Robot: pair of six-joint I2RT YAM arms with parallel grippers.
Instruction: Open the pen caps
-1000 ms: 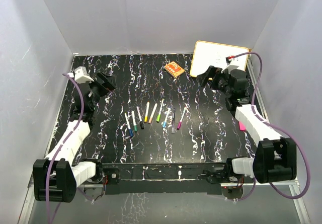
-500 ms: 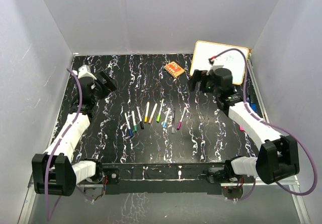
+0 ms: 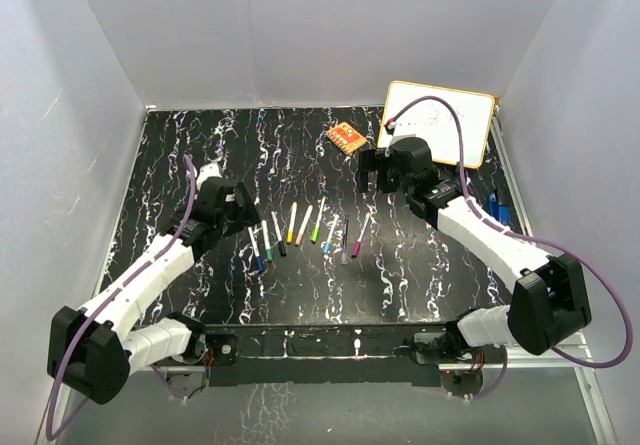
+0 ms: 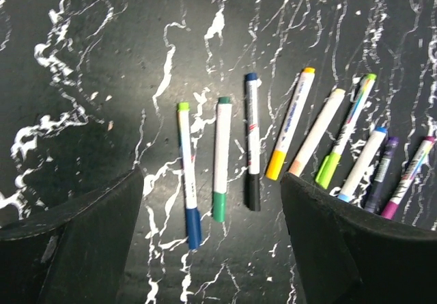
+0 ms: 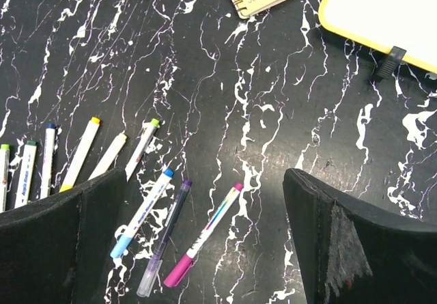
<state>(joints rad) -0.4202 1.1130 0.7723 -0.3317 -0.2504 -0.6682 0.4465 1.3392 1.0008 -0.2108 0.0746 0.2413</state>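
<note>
Caps (image 4: 194, 227) sit on pens (image 4: 222, 155) while I see left gripper (image 4: 212, 181) and right gripper (image 5: 205, 174) hover wide open, empty.

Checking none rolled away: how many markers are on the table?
9, in one row, left to right by cap: blue, green, black, yellow, peach, lime, light blue, purple, magenta.

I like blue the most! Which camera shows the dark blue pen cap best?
The left wrist view: the dark blue cap is big and clear on the leftmost pen. The top external view shows only a tiny speck. The right wrist view catches just that pen's other end.
</note>
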